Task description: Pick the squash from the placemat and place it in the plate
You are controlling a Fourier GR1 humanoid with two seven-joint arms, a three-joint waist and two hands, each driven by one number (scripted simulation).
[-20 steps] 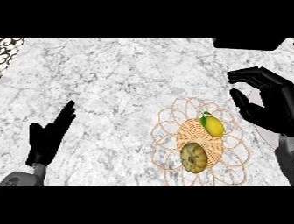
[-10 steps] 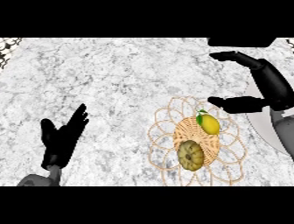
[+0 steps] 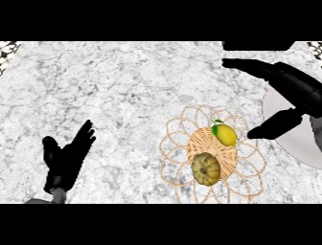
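A woven wicker placemat (image 3: pixel 210 155) with a looped, flower-like edge lies on the white marbled counter (image 3: pixel 121 91), toward the right of the head view. Two things rest on its tight woven middle: a yellow fruit with a small green tip (image 3: pixel 224 134) toward the far side, and just beside it on the near side a ribbed, dull olive-brown squash (image 3: pixel 206 168). The two are very close together; whether they touch cannot be told. The squash sits on the placemat, untouched by either hand.

A pale grey plate (image 3: pixel 282 103) shows at the right edge, just beside the placemat, much of it covered by the right arm; nothing can be seen lying on the bare part of it.

The right hand (image 3: pixel 291 88) hangs over the plate and the counter beyond, its fingers long and close together, the thumb pointing down toward the placemat's right rim, holding nothing. The left hand (image 3: pixel 66 158) rests at the lower left, well apart from the placemat, fingers straight and relaxed, holding nothing.

No writing or labels can be read anywhere
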